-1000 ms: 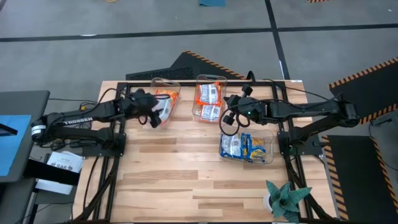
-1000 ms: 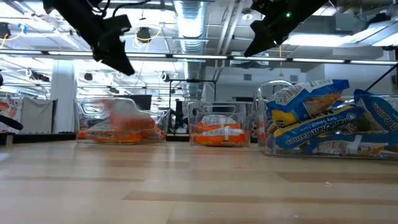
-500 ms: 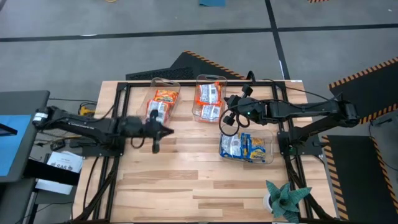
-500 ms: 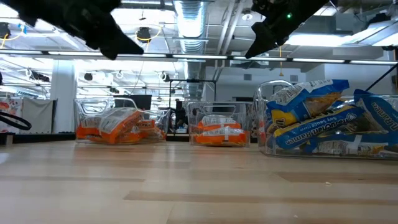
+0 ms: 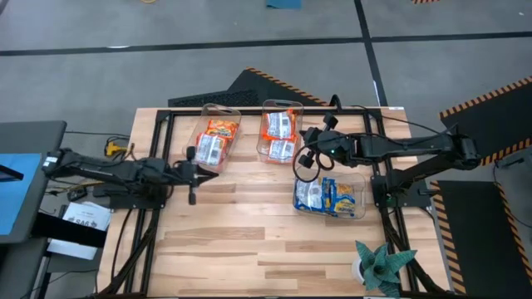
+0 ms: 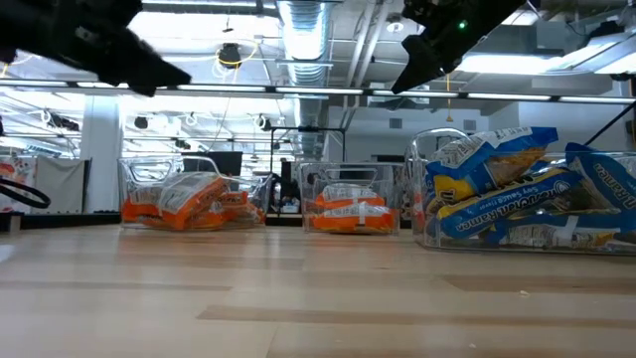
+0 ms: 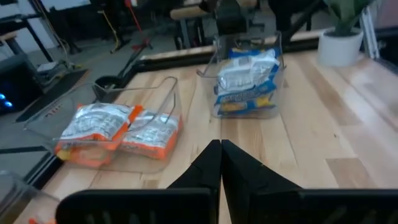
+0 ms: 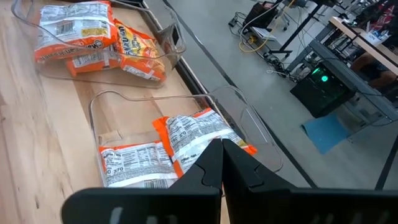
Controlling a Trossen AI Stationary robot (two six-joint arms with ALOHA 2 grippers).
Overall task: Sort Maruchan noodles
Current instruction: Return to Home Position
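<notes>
The Maruchan noodles lie sorted in three clear bins. Orange packets (image 5: 214, 139) fill the left bin (image 6: 189, 203). Silver-white and orange packets (image 5: 279, 135) lie in the middle bin (image 8: 163, 153). Blue-yellow packets (image 5: 329, 196) sit in the right bin (image 6: 522, 199). My left gripper (image 5: 206, 172) hovers shut and empty above bare wood, just on the near side of the left bin. My right gripper (image 5: 308, 138) hangs shut and empty in the air beside the middle bin's right wall. In their own wrist views, the left fingers (image 7: 221, 151) and the right fingers (image 8: 222, 151) are pressed together.
A potted plant (image 5: 380, 266) stands at the table's near right corner. Bare wood (image 5: 249, 232) stretches across the near half of the table. A black frame rail (image 5: 249, 110) runs along the far edge behind the bins.
My left gripper has drawn back from over the left bin toward the table's near edge, and its fingers have come together with nothing between them. An orange packet that was blurred in motion in the left bin now lies still on the others there.
</notes>
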